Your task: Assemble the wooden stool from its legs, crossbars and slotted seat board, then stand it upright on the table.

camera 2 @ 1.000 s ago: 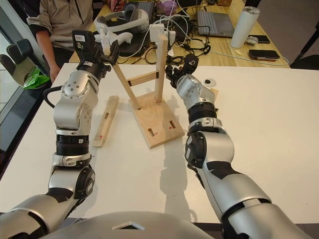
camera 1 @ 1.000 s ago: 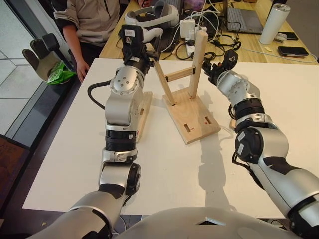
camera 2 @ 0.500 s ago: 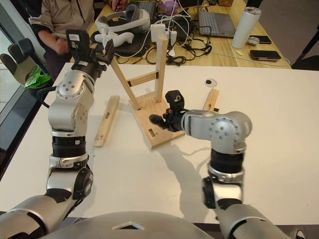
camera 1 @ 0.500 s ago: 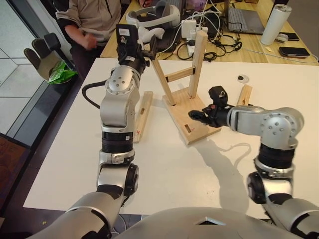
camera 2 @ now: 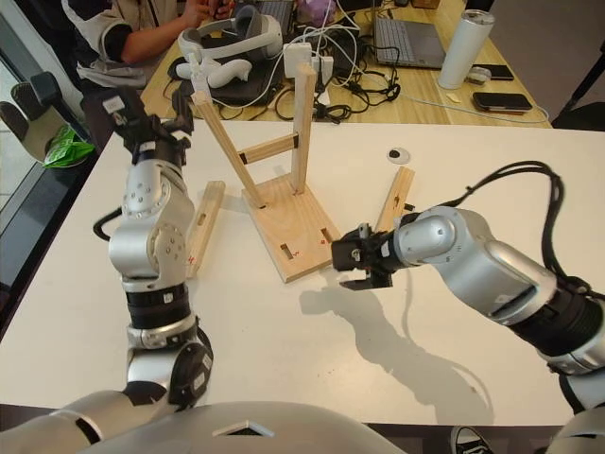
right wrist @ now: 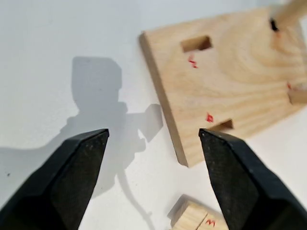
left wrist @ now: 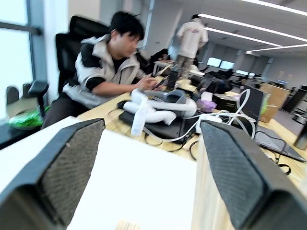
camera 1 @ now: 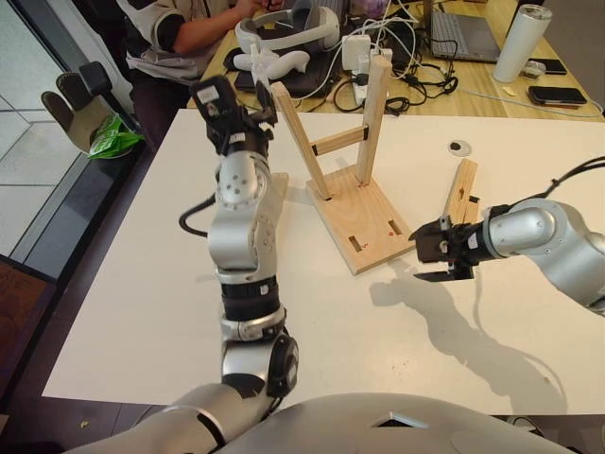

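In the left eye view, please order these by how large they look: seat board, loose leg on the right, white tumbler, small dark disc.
1. seat board
2. white tumbler
3. loose leg, about as long as the tumbler but thinner; the tumbler stands farther away
4. small dark disc

right gripper lowered beside seat board, left gripper shifted left
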You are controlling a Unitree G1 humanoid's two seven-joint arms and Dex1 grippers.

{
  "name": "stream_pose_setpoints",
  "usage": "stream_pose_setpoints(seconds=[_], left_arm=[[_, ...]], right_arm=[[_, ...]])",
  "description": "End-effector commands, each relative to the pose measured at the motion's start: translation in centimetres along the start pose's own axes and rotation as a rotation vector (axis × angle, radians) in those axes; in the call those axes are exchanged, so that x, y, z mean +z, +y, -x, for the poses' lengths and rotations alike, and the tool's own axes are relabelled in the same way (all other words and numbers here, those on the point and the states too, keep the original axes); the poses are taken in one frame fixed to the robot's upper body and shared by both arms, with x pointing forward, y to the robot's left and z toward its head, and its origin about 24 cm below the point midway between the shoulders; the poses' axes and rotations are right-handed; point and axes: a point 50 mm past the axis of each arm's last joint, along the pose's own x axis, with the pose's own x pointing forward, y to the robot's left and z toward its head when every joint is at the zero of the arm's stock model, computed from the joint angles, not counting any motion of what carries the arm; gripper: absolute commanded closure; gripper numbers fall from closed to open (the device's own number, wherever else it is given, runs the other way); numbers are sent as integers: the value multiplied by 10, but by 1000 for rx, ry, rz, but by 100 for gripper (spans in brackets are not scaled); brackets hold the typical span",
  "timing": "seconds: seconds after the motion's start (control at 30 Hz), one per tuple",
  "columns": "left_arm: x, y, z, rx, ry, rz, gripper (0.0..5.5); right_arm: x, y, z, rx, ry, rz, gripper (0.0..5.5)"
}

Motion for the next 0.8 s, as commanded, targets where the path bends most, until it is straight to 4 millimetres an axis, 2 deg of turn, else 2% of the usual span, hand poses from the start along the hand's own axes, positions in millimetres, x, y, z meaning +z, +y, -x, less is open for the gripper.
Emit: stream_pose_setpoints(seconds=[0.03, 0.17, 0.27, 0.43, 0.53, 0.63, 0.73, 0.8], left_arm=[[10, 7, -8, 16, -24, -36, 182], [18, 11, -18, 15, -42, -47, 182], [19, 17, -20, 7, -50, -81, 182], [17, 43, -21, 1, -34, -181, 182], [19, 48, -23, -41, -31, -245, 182], [13, 56, -25, -197, 60, -426, 182], [5, 90, -22, -367, 281, -705, 182], [6, 114, -21, -430, 363, -1009, 182]], right_arm=[[5, -14, -23, 19, -3, 102, 197], [5, -39, -54, -80, 72, 136, 197], [-3, -52, -71, -152, 150, 128, 197], [-12, -65, -85, -270, 195, 63, 197], [-1, -68, -89, -297, 128, -9, 197], [11, -64, -80, -291, 19, -125, 197], [14, -57, -53, -269, -110, -303, 197], [15, -56, -30, -321, -206, -442, 197]])
